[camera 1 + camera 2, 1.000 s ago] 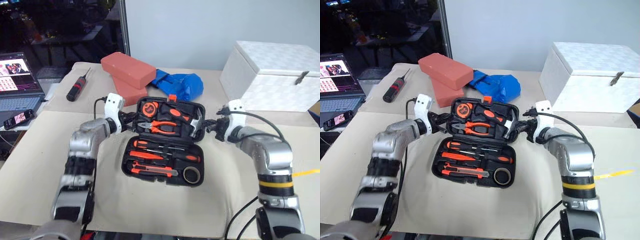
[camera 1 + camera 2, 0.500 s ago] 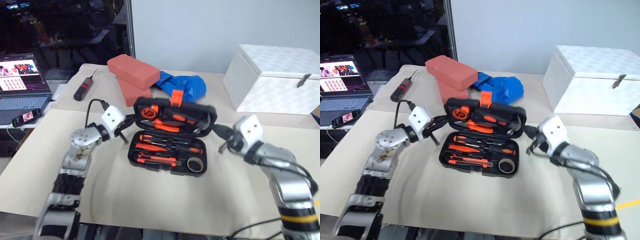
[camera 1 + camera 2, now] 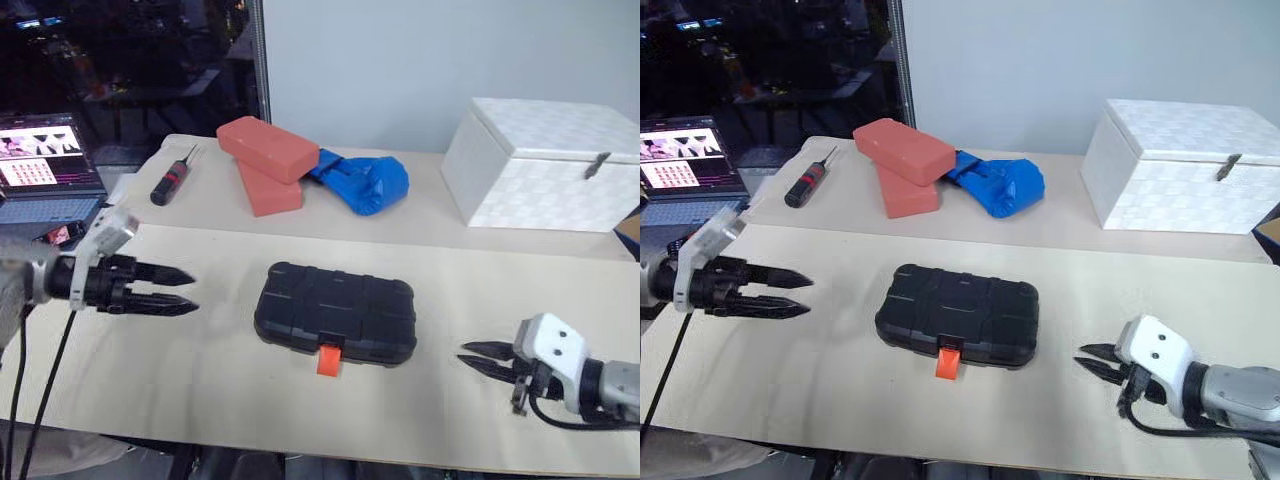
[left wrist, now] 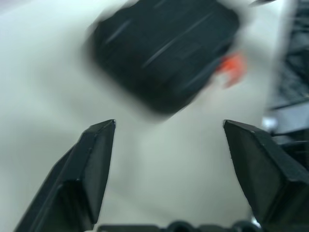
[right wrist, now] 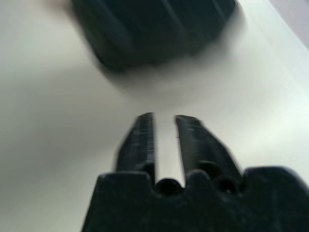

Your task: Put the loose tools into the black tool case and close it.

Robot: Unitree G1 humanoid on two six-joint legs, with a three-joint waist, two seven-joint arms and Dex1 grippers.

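The black tool case [image 3: 335, 310] lies shut in the middle of the table, its orange latch [image 3: 327, 360] sticking out at the front edge. The loose tools are hidden from view. My left gripper [image 3: 195, 291] hovers to the left of the case, well apart from it, pointing at it with its fingers [image 4: 91, 164] spread and nothing between them. My right gripper [image 3: 464, 354] sits low over the table to the right of the case, slightly open and empty, also clear of it. Both wrist views show the case [image 4: 164, 53] ahead of the fingertips.
Two red bricks [image 3: 270, 150] and a blue bundle [image 3: 365, 182] lie behind the case. A white box [image 3: 545, 165] stands at the back right. A black tool with a red band [image 3: 170, 180] lies at the back left, near a laptop [image 3: 45, 165].
The case lid has come down and the case is shut. Both arms have drawn back from its sides toward me. The left gripper has opened.
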